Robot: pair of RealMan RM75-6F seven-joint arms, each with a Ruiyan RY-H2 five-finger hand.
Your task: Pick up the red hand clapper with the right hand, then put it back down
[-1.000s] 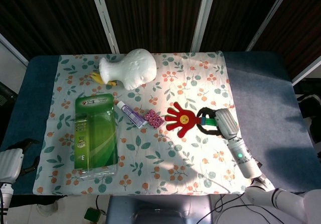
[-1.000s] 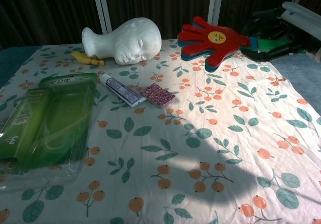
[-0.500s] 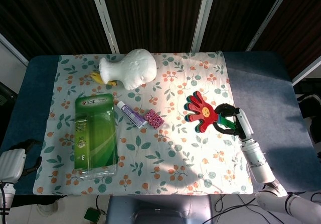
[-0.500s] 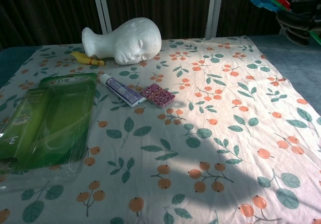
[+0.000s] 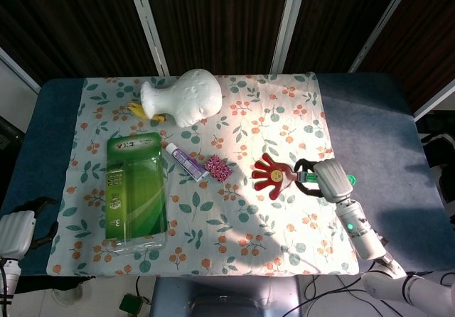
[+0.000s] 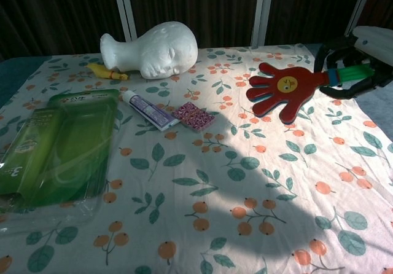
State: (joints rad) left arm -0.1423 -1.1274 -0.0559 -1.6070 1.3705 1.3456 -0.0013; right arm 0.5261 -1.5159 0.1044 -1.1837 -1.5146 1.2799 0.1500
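The red hand clapper, with a yellow face on its palm and a green handle, hangs well above the floral cloth at the right of centre. My right hand grips the green handle, black fingers curled round it. The clapper does not touch the cloth. My left hand is low at the bottom left corner, off the table, and its fingers are open and empty.
A white foam head lies at the back. A green plastic package, a toothpaste tube and a small patterned pink block lie left of the clapper. A yellow object sits beside the foam head. Floral cloth covers the blue table.
The clapper was raised high half a second ago; now my right hand has brought it down, still well above the cloth, a little left of where it was.
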